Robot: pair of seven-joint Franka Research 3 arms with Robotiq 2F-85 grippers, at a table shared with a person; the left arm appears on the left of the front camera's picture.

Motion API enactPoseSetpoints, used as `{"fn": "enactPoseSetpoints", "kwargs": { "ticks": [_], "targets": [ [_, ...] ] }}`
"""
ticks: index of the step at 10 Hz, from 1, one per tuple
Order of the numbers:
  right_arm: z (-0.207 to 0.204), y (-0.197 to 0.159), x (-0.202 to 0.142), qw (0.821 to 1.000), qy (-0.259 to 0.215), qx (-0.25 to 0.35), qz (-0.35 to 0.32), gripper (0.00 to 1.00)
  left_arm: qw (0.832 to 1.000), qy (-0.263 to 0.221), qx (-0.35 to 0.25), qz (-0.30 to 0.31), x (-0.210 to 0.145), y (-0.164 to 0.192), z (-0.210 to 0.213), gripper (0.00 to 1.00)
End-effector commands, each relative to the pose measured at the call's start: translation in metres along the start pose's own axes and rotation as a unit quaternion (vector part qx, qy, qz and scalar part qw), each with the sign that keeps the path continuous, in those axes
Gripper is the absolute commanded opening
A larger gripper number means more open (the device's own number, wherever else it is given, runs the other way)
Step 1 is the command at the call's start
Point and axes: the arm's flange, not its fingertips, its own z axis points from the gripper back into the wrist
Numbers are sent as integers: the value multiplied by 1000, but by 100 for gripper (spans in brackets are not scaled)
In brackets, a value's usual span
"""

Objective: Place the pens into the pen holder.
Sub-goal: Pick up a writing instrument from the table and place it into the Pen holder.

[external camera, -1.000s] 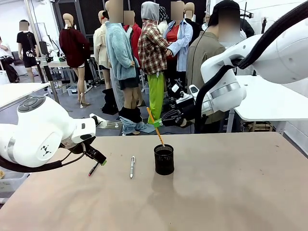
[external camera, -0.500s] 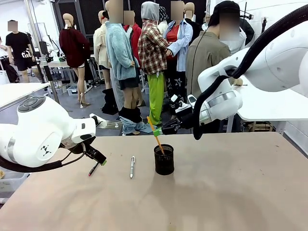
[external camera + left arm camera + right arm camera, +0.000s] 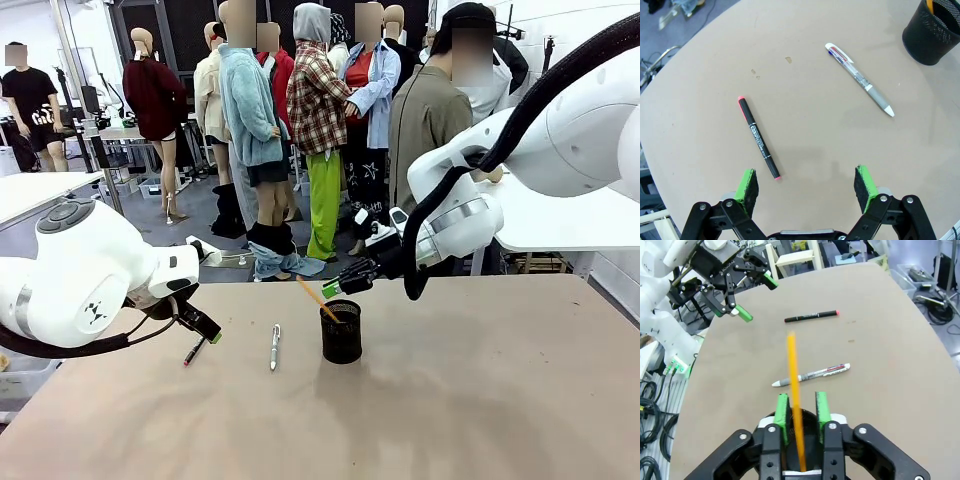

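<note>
Moved since the earlier frame: the long orange pencil (image 3: 315, 298), formerly gripped more upright in the cup's mouth, had tipped and leaned with its lower end inside the small black wire-mesh pen holder (image 3: 341, 342) and its upper end tilted toward the bench's left edge. The right fingers (image 3: 331, 291) had come lower and sat just above the holder's rim, over its mouth.

Item 1, orange pencil (image 3: 794, 385): stood in the pen holder, motion-blurred in the right wrist view and rising between the two green pads.

Item 2, right fingers (image 3: 782, 415): slightly parted and released, with a gap showing between the pencil and one pad.

Item 3, pen holder (image 3: 931, 37): upright near the middle of the tan bench (image 3: 470, 400), toward its far edge.

Item 4, white-silver ballpoint pen (image 3: 275, 347): lay flat on the bench just to the left of the holder, apart from it. The left wrist view showed a clear barrel with a red and blue clip end (image 3: 860, 80); it also showed in the right wrist view (image 3: 812, 375).

Item 5, dark marker pen with red ends (image 3: 194, 352) (image 3: 811, 316): lay flat nearer the bench's left edge, well apart from the holder (image 3: 758, 138).

Item 6, left fingers (image 3: 747, 184): spread wide and empty, hung over the bench. The dark marker lay ahead of them, its near end close to one green pad but untouched. In the front view their green tip (image 3: 214, 337) sat just above and right of the marker.
</note>
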Motion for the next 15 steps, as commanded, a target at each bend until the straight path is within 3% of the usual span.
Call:
{"fn": "enactPoseSetpoints", "kwargs": {
  "ticks": [1, 3, 5, 7, 9, 11, 13, 14, 15],
  "targets": [
    [10, 16, -1, 999, 19, -22, -14, 67, 1000, -1, 0, 2, 0, 2, 1, 100],
    [45, 41, -1, 995, 53, -83, -25, 67, 1000, -1, 0, 2, 0, 2, 1, 100],
    [92, 66, 0, 977, 104, -178, -54, 67, 1000, -1, 0, 2, 0, 2, 1, 100],
    [140, 86, -1, 947, 143, -269, -99, 67, 1000, -1, 0, 2, 0, 2, 1, 100],
    [176, 101, -7, 904, 207, -337, -162, 67, 1000, -1, 0, 2, 0, 2, 1, 100],
    [197, 112, -12, 878, 234, -368, -198, 67, 1000, -1, 0, 2, 0, 2, 1, 100],
    [187, 117, -24, 846, 301, -383, -217, 67, 1000, -1, 0, 2, 0, 2, 1, 100],
    [199, 106, -36, 873, 239, -383, -183, 67, 1000, -1, 0, 2, 0, 2, 1, 100],
    [199, 106, -36, 873, 239, -383, -183, 67, 1000, -1, 0, 2, 0, 2, 1, 100]
  ]
}}
